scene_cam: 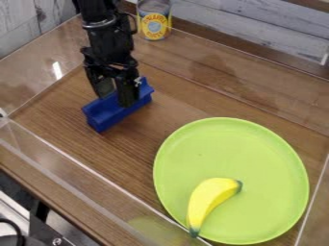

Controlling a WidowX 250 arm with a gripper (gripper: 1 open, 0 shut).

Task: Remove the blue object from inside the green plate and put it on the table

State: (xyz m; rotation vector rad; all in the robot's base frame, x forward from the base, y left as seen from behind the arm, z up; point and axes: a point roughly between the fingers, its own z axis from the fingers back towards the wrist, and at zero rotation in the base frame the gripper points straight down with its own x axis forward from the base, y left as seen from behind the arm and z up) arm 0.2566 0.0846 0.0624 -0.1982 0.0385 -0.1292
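Your black gripper [114, 90] points almost straight down with its jaws spread wide, straddling the middle of the dark blue elongated block [115, 106]; whether they touch it, you cannot tell. That block lies on the brown wood-grain desk [206, 91], well apart from the large round lime-green plate [244, 159]. A yellow banana [211, 202] rests in the plate's lower part.

No text, brand, number or sign can be read. The can [154, 26] at the far edge of the counter [206, 82] bears a yellow-and-blue label, but its print is too small and blurred to make out.
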